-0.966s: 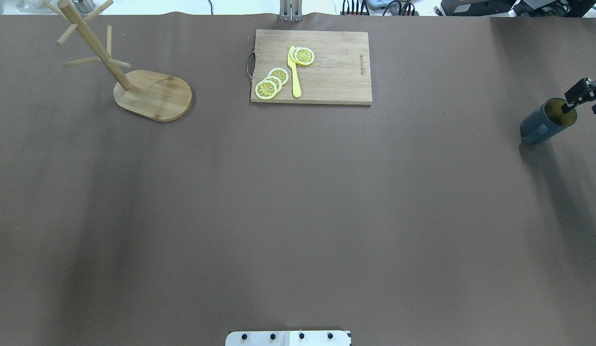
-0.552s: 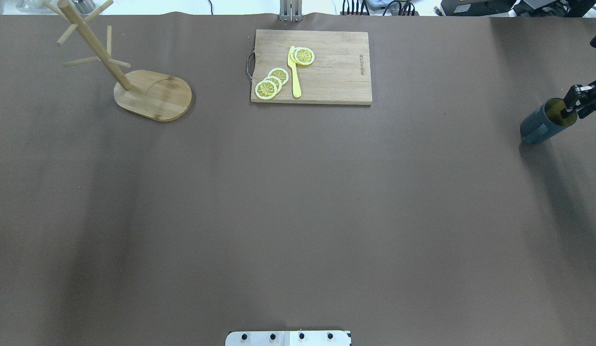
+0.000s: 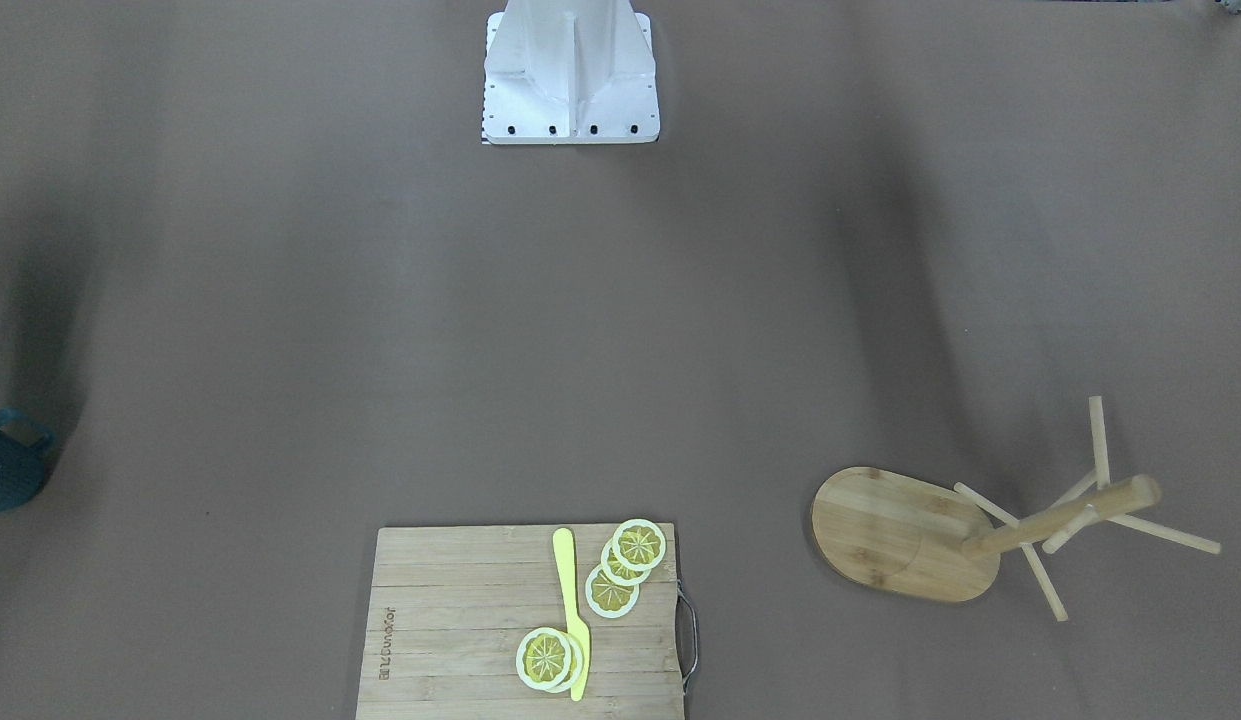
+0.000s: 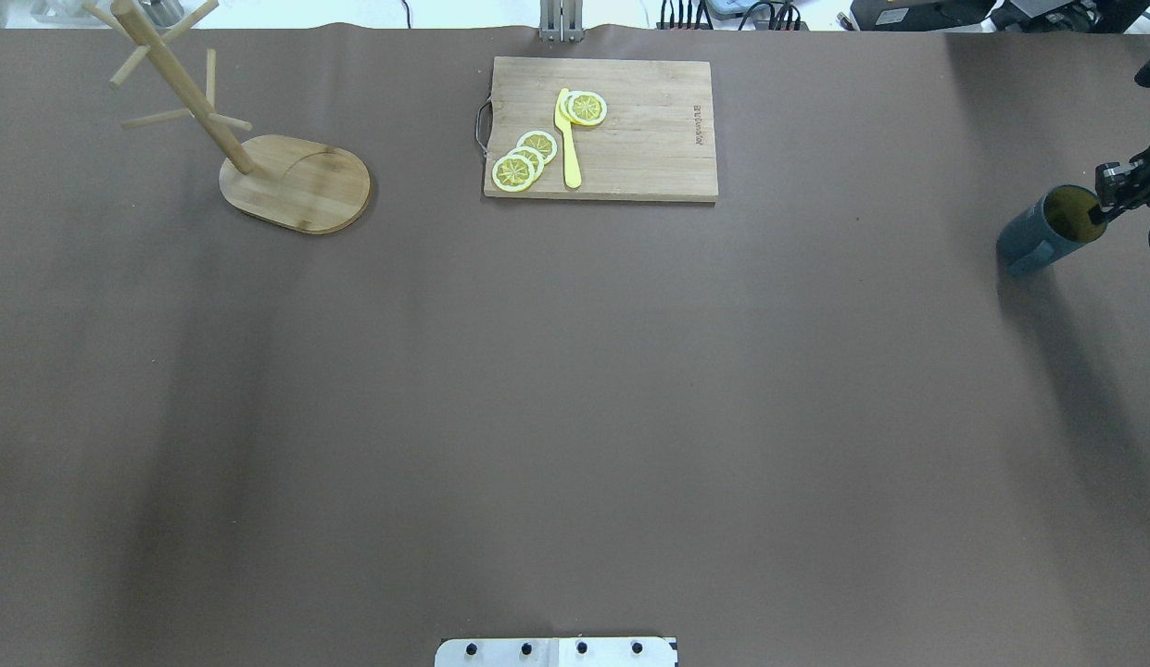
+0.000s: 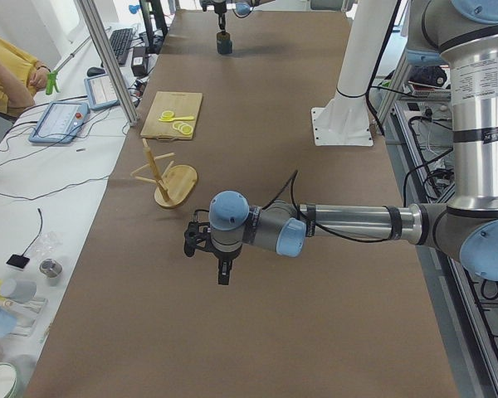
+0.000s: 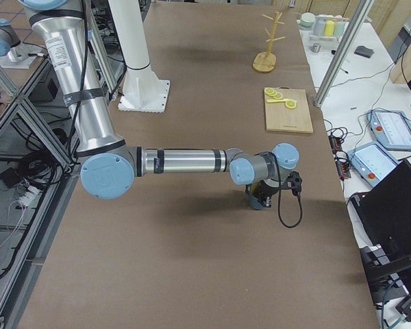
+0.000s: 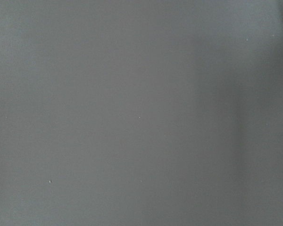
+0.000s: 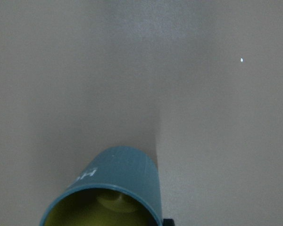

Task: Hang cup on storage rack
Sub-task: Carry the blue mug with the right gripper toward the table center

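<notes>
Early days on this one; the cup [image 4: 1033, 243] is way over at the right edge of the counter [image 4: 575, 417], standing mouth up; the rack [image 4: 296, 183] is off in the far left corner, so the two are well apart, with the board [image 4: 630, 139] between them along the far edge. From above, the right gripper [image 4: 1100, 211] looks narrow and pinched on the cup's rim, one finger down inside the yellow-green part, the other mostly hidden outside; its wrist cam has the cup right under it. The cup is still on the counter.

The left gripper [image 5: 223, 278] hangs over the counter on the rack's side; it only shows in the side view, and it's wide open.

My read: the grab is done or close to it. Everything else is left: lift, carry the cup all the way across to the left, then turn it so the handle slips over a peg.
</notes>
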